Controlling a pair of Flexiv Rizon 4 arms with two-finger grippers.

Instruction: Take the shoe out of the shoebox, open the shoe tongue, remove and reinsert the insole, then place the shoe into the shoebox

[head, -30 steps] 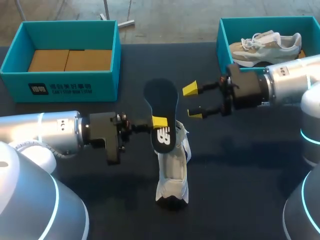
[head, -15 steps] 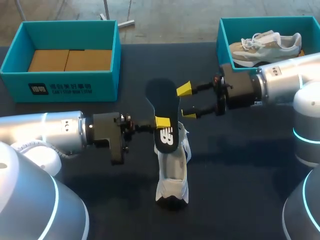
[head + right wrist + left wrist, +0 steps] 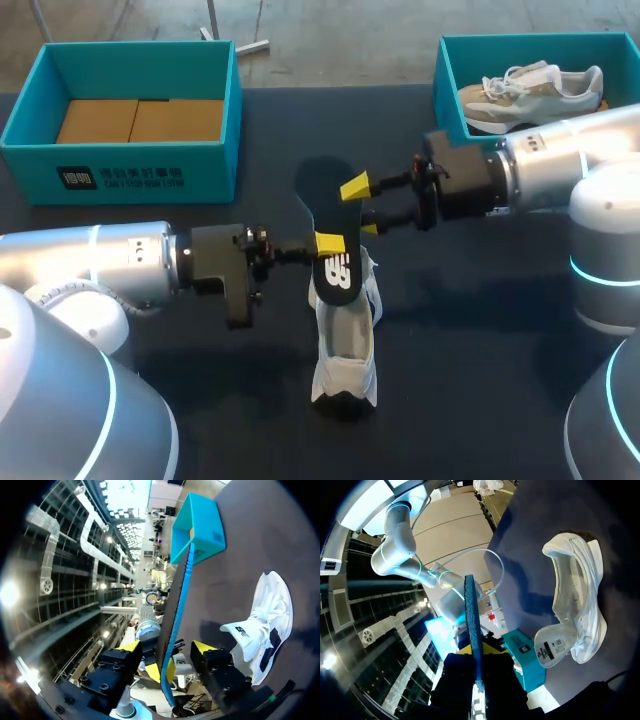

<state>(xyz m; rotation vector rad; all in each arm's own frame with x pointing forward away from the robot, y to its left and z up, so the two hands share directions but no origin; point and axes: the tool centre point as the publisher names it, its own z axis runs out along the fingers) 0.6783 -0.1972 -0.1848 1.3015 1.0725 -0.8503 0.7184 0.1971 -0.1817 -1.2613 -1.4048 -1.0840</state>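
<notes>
The dark insole is held roughly flat above the white shoe, which lies on the black table. My left gripper is shut on the insole's lower half. In the left wrist view the insole rises edge-on from my left gripper, and the shoe lies beside it. My right gripper stands open around the insole's upper part. In the right wrist view the insole passes between the fingers of my right gripper, with a gap on each side. The shoe lies beyond it.
A teal shoebox with cardboard inside stands at the back left. A second teal shoebox at the back right holds another pale shoe, just behind my right arm.
My right gripper has moved left until its fingers straddle the insole, and they have narrowed. My left arm has shifted the insole slightly to the right.
</notes>
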